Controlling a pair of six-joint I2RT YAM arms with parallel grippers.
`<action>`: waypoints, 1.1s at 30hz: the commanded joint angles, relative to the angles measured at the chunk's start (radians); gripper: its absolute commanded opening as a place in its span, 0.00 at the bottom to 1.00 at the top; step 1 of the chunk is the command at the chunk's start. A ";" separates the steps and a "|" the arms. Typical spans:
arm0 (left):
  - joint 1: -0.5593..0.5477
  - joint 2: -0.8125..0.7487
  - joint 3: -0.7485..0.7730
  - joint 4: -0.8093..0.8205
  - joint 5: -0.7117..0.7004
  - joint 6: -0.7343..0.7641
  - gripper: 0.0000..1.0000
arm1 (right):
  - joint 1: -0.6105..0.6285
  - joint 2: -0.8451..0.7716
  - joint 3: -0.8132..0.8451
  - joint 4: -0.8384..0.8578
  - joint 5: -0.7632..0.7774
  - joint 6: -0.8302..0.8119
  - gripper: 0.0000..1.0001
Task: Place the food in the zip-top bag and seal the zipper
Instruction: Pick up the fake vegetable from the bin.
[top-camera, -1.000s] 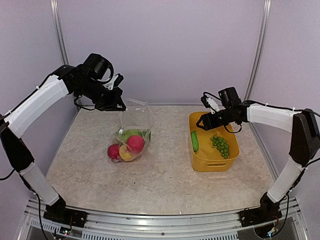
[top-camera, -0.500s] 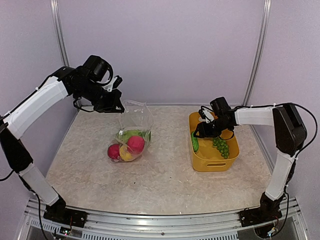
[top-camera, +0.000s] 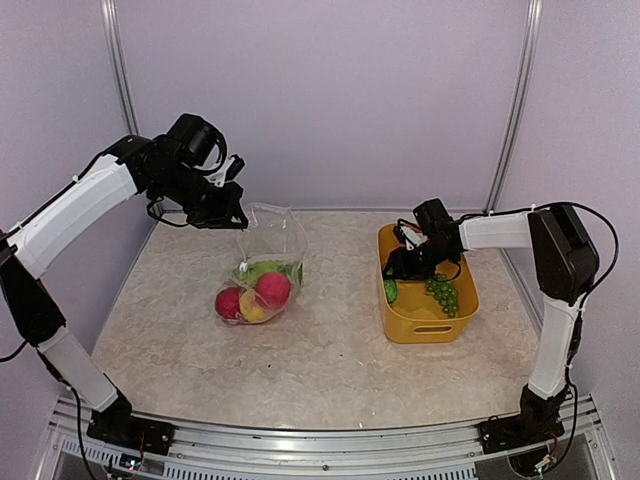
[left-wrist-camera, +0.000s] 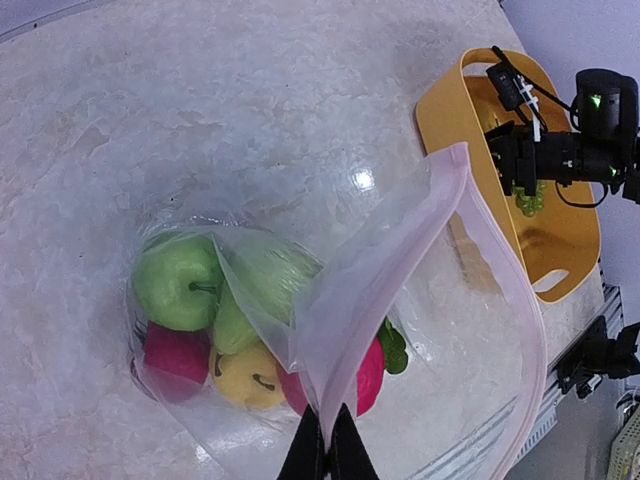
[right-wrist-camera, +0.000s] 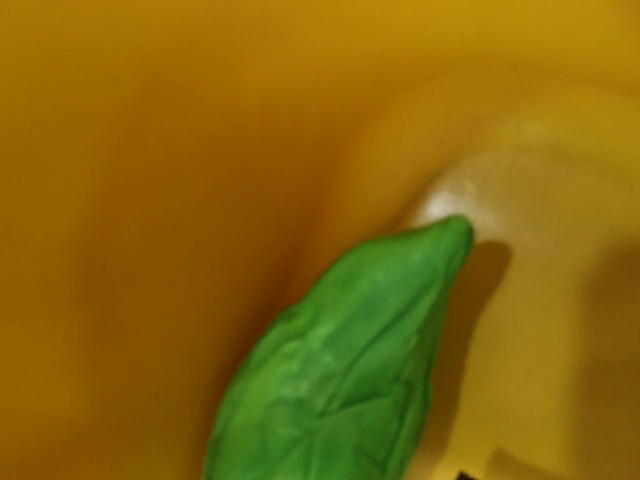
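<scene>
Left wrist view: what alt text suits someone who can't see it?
The left tool pinches the rim of a clear zip-top bag, holding its mouth open over green, yellow and red toy fruits. A yellow basket sits upper right.

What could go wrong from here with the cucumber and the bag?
The cucumber lies along the wall of the yellow basket, so the right gripper may catch the wall and shove the basket. The left gripper pinches just one edge of the zip-top bag; the film could slip free and the mouth collapse.
</scene>
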 joint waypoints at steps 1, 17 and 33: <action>0.000 -0.027 -0.019 0.004 -0.018 -0.004 0.00 | -0.007 0.042 0.025 -0.020 -0.006 0.014 0.54; -0.019 -0.016 0.004 0.029 0.021 -0.025 0.00 | -0.018 -0.096 0.044 -0.034 0.025 -0.025 0.23; -0.058 0.043 0.092 0.090 0.112 -0.089 0.00 | 0.000 -0.391 0.220 0.177 -0.171 -0.095 0.07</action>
